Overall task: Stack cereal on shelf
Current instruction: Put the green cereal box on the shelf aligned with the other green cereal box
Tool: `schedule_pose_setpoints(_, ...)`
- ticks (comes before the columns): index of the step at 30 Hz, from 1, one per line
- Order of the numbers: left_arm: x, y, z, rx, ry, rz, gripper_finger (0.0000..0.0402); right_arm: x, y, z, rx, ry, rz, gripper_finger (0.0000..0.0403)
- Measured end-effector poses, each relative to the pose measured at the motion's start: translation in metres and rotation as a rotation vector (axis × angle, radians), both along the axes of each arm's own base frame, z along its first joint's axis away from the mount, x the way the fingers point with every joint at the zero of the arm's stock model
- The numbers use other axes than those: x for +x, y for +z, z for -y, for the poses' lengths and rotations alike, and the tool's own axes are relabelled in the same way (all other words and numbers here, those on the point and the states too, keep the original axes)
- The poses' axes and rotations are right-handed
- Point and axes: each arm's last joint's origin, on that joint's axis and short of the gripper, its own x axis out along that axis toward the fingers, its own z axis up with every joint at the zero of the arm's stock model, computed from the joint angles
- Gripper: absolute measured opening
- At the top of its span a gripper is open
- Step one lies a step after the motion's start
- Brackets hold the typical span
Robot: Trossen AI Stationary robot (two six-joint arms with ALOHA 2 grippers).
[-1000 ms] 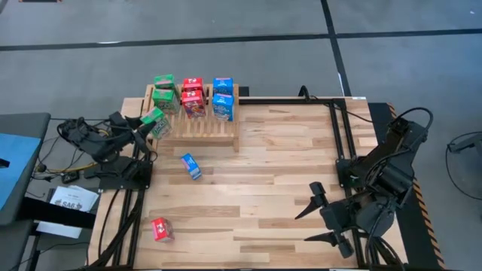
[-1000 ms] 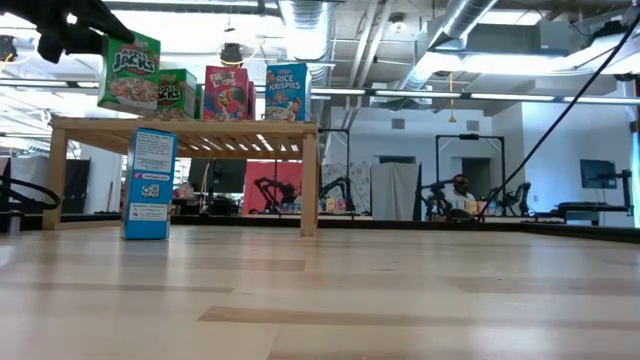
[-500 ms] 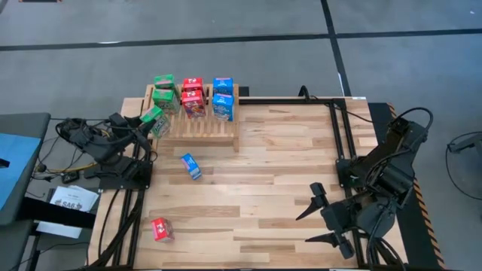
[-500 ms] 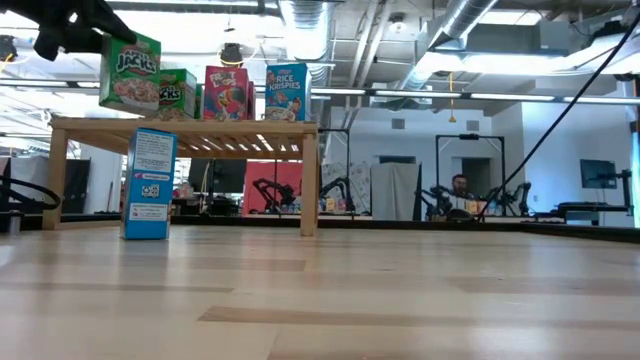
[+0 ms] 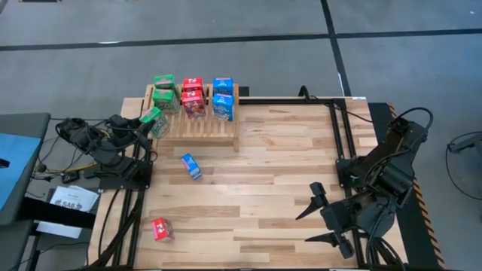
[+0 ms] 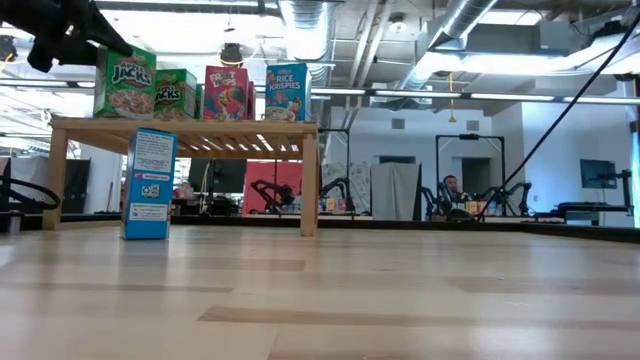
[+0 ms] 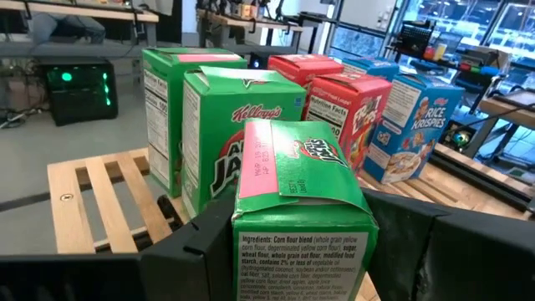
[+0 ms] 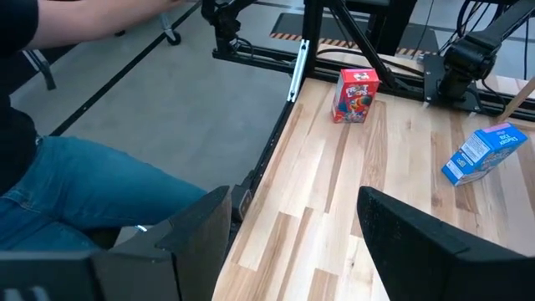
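Note:
The wooden rack (image 5: 197, 123) stands at the table's far left and carries two green (image 5: 166, 92), two red (image 5: 193, 94) and two blue boxes (image 5: 222, 95), all upright on their bottoms. My left gripper (image 5: 147, 125) is shut on a third green box (image 5: 157, 120) at the rack's near-left corner. In the low view this box (image 6: 125, 83) is level with the others on the rack (image 6: 185, 124). A blue box (image 5: 190, 165) and a red box (image 5: 161, 229) are on the tabletop. My right gripper (image 5: 325, 218) waits open at the near right. My left gripper pinches the green box between its two fingers (image 7: 196, 247), one on each broad face, with the narrow ingredients side (image 7: 301, 251) facing the wrist. The fingers come from the table's left, about level. The box is upright; whether its bottom rests on the slats I cannot tell.
The rack's near-right slats (image 5: 215, 128) are bare. Plank tabletop (image 5: 279, 165) lies open between the arms. A black frame (image 5: 339, 128) runs along the table's right side. In the right wrist view a person's jeans-clad legs (image 8: 75, 192) show beside the table.
My left gripper has moved down a little toward the rack's top, still shut on the green box. The box was tilted above the rack and has come lower and more upright, level with the other boxes.

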Motion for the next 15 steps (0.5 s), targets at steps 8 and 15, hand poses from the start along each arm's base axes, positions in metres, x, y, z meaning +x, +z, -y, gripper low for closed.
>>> schedule_pose_setpoints(8, -0.0001, -0.0007, 0.0000, -0.022, -0.010, 0.013, 0.0201, 0.0000, 0.0000, 0.0000, 0.000, 0.000, 0.000, 0.0286)
schedule_pose_setpoints(15, 0.0004, -0.0001, 0.0003, -0.044, -0.013, 0.037, 0.0270, 0.0000, 0.0000, 0.0000, 0.000, 0.000, 0.000, 0.0286)
